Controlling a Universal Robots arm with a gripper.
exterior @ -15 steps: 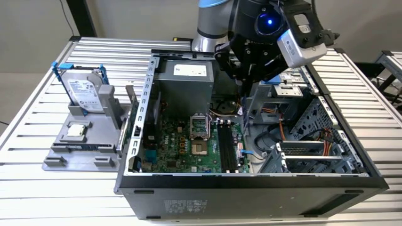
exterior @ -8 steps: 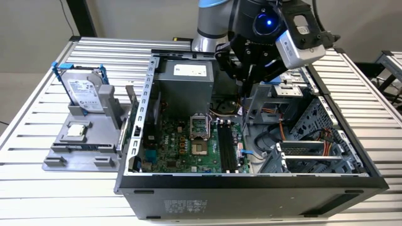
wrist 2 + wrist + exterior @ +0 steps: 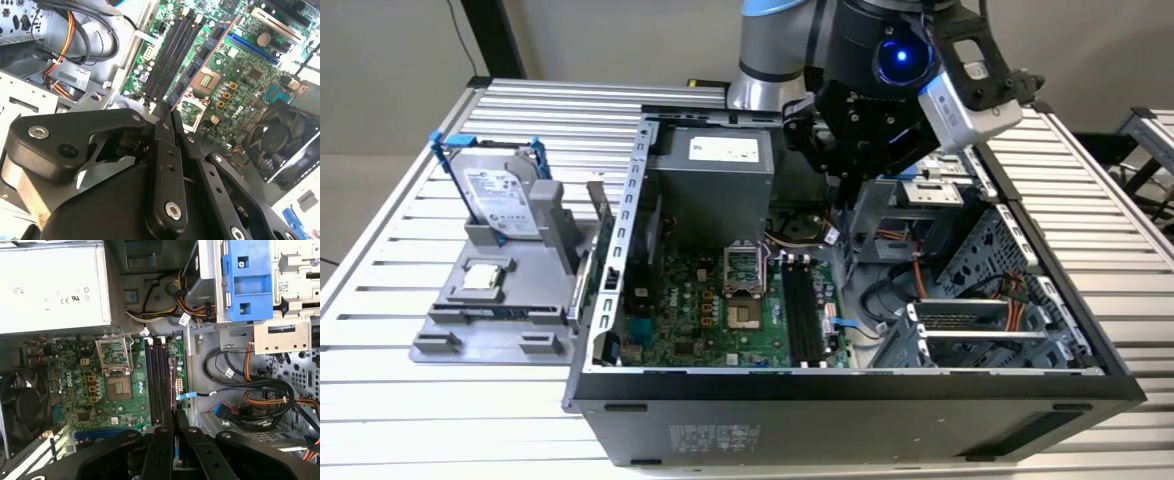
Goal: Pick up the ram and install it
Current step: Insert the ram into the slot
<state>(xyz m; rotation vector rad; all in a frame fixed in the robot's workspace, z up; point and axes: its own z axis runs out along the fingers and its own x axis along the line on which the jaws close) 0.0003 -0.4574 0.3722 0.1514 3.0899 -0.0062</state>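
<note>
1. Hovering over the open PC case (image 3: pixel 854 385): gripper (image 3: pixel 843 190) sits inside it, above the mobo (image 3: pixel 707 320).
2. Jaws look closed on the ram (image 3: pixel 200 62). Stick hangs from the fingertips toward the board. The second wrist view shows its blue-green face w/ dark chips.
3. In the exterior view the black DIMM slots (image 3: pixel 807 310) lie at approx 6 o'clock from the gripper. Ram is above them and apart, not seated.
4. Risk, my call: stick is pinched at one end only, so any tilt in the grip means one corner meets the slot first and jams or skids onto the board.
5. Risk: misregistration sideways puts the edge btwn slots or onto the CPU socket (image 3: pixel 744 318), at approx 9 o'clock from the slots. Bent pins if so.
6. Risk: cable bundle (image 3: pixel 921 290) at approx 3 o'clock of the slots is close, so the gripper body could snag it on descent.
7. Risk: can't see if the slot latches are open. If shut, pushing won't seat it and will load the board.
8. Hard to make out: the key notch on the ram and the contact edge, so orientation is unverified.
9. Exterior view: ram is a thin sliver below the fingers, hard to separate from the drive cage (image 3: pixel 947 260) behind it.
10. Grip depth on the stick is hidden by the fingers in both wrist views.
</note>
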